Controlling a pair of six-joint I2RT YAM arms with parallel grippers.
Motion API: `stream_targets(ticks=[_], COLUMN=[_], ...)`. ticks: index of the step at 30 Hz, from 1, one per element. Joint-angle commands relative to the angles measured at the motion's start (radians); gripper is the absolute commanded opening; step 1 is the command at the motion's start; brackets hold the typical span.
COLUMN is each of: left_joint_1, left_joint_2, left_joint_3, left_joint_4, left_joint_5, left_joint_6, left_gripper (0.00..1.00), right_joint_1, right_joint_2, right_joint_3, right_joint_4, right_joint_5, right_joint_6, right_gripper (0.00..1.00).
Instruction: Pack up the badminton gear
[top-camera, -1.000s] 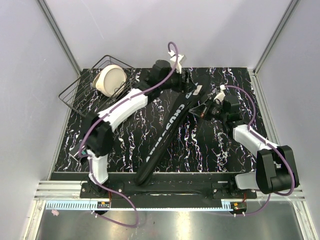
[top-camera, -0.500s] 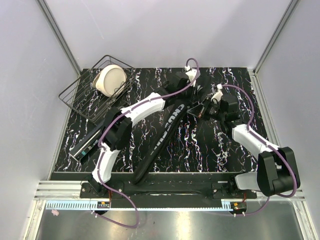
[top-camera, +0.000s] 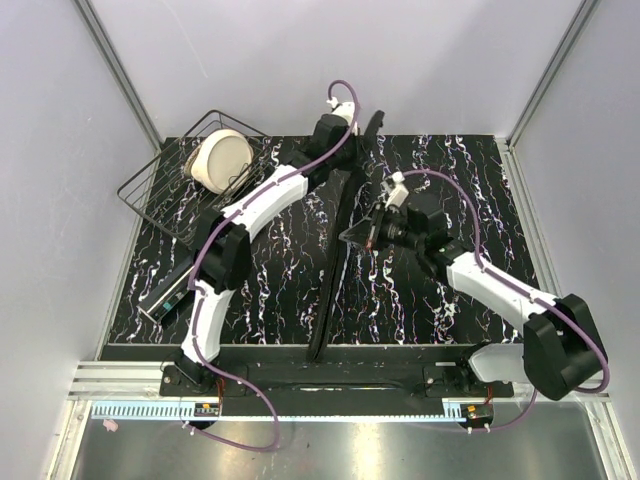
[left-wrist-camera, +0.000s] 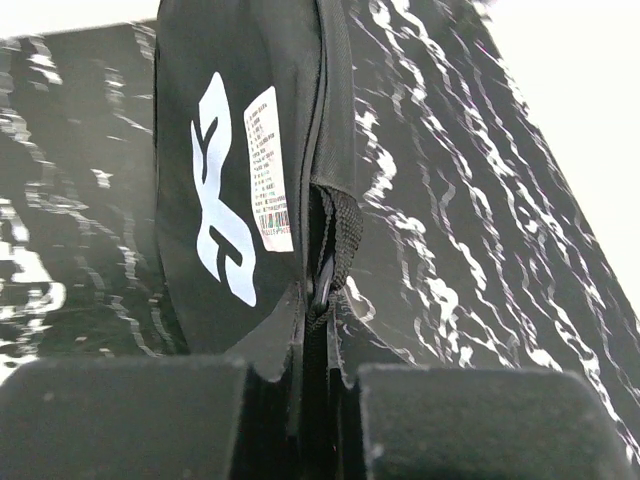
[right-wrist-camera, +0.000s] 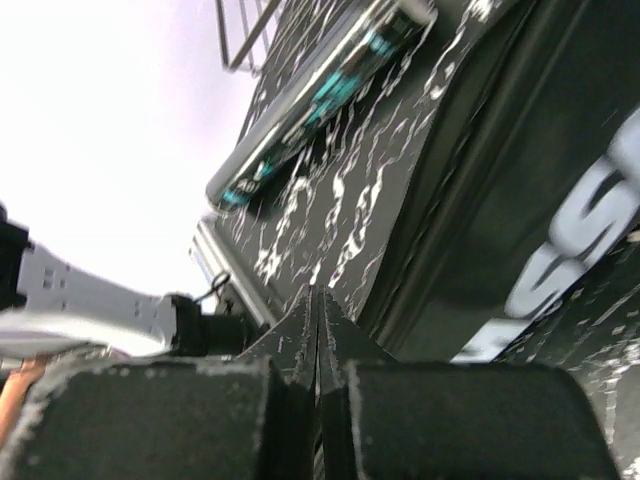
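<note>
the racket bag (top-camera: 333, 270) stands on edge mid-table (top-camera: 450, 300), running 12 to 6 o'clock. the left gripper (top-camera: 350, 150) pinches its far zipper seam; the right gripper (top-camera: 352, 236) is closed and empty at its 3 o'clock side. the shuttle tube (top-camera: 170, 290) lies at 8 o'clock.

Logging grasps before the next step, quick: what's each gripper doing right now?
Left gripper: closed, pinching the racket bag at its zipped edge.
Right gripper: closed, holding nothing, next to the racket bag.
</note>
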Motion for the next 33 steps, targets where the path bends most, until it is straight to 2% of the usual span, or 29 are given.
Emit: stream_targets(ticks=[1,4,7,8,10,12,17,19,25,29,33], left_joint_1=[0.039,0.063,0.085,0.083,0.085,0.082,0.082,0.082,0.082,0.082,0.082], left_joint_2=[-0.121,-0.161,-0.211,-0.234,-0.267,-0.322,-0.450,-0.480,-0.534,-0.553,-0.555], left_joint_3=[0.096,0.067,0.011,0.001,-0.052,-0.092,-0.230,-0.276,-0.304,-0.307,-0.310], left_joint_4=[0.106,0.142,0.172,0.161,0.153,0.135,0.150,0.173,0.185,0.185,0.188], left_joint_5=[-0.171,-0.231,-0.193,-0.181,-0.159,-0.163,-0.151,-0.136,-0.033,0.002,0.017], left_joint_6=[-0.030,-0.016,-0.019,-0.019,-0.025,-0.046,-0.079,-0.085,-0.097,-0.085,-0.080], left_gripper=[0.00,0.00,0.00,0.00,0.00,0.00,0.00,0.00,0.00,0.00,0.00], right_joint_1=[0.109,0.180,0.181,0.180,0.169,0.139,-0.009,-0.026,-0.035,-0.041,-0.042], right_joint_2=[-0.046,-0.052,-0.106,-0.121,-0.141,-0.109,0.002,0.052,0.204,0.253,0.300], right_joint_3=[0.010,-0.042,-0.070,-0.056,0.009,0.109,0.281,0.378,0.562,0.619,0.660], right_joint_4=[-0.030,-0.039,-0.086,-0.153,-0.206,-0.298,-0.359,-0.372,-0.367,-0.367,-0.364], right_joint_5=[0.029,0.064,0.179,0.214,0.277,0.274,0.103,-0.035,-0.235,-0.321,-0.376], right_joint_6=[-0.013,-0.016,-0.043,-0.063,-0.140,-0.195,-0.263,-0.332,-0.425,-0.470,-0.470], right_gripper=[0.00,0.00,0.00,0.00,0.25,0.42,0.55,0.58,0.63,0.62,0.54])
